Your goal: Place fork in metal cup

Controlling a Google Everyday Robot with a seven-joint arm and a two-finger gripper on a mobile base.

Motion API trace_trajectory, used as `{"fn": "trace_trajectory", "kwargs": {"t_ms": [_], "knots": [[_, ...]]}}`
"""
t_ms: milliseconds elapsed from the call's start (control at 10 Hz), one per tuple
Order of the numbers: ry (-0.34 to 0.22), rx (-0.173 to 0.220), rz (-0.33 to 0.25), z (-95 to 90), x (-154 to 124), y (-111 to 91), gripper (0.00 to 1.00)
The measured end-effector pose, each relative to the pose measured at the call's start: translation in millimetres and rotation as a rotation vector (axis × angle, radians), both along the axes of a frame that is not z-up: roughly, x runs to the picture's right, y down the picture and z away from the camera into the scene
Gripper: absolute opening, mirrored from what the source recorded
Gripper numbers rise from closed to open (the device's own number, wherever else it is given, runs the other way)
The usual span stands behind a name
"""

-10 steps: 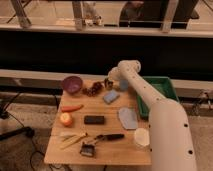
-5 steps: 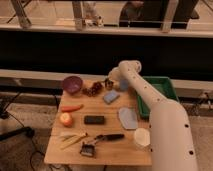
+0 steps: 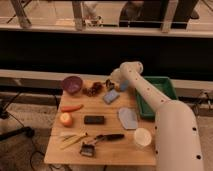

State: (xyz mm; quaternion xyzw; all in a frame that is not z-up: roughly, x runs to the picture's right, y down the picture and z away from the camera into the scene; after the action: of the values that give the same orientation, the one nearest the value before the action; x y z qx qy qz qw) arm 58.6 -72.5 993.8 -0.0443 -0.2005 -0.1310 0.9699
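Note:
My gripper (image 3: 109,84) is at the far edge of the wooden table (image 3: 112,152), just right of a small dark brownish round thing (image 3: 93,90) that may be the metal cup. It stands right of the purple bowl (image 3: 72,84). A black-handled utensil (image 3: 108,136) lies near the front edge. Pale yellow utensils (image 3: 72,140) lie to its left. I cannot tell which of these is the fork. The gripper is far from both.
A blue object (image 3: 111,96) lies below the gripper. A green bin (image 3: 159,97) is at the right. Also on the table: a carrot (image 3: 72,107), an orange fruit (image 3: 65,119), a black block (image 3: 94,119), a grey-blue piece (image 3: 128,118), a white translucent cup (image 3: 142,137), a small brush-like item (image 3: 88,148).

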Motion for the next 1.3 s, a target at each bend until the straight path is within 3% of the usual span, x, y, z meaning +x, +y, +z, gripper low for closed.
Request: {"fn": "trace_trajectory", "kwargs": {"t_ms": [500,1300], "knots": [[-0.034,-0.002,-0.002,-8.0,-17.5,0.4,0.00],[-0.039,-0.006,-0.008,-9.3,-16.8,0.2,0.00]]}}
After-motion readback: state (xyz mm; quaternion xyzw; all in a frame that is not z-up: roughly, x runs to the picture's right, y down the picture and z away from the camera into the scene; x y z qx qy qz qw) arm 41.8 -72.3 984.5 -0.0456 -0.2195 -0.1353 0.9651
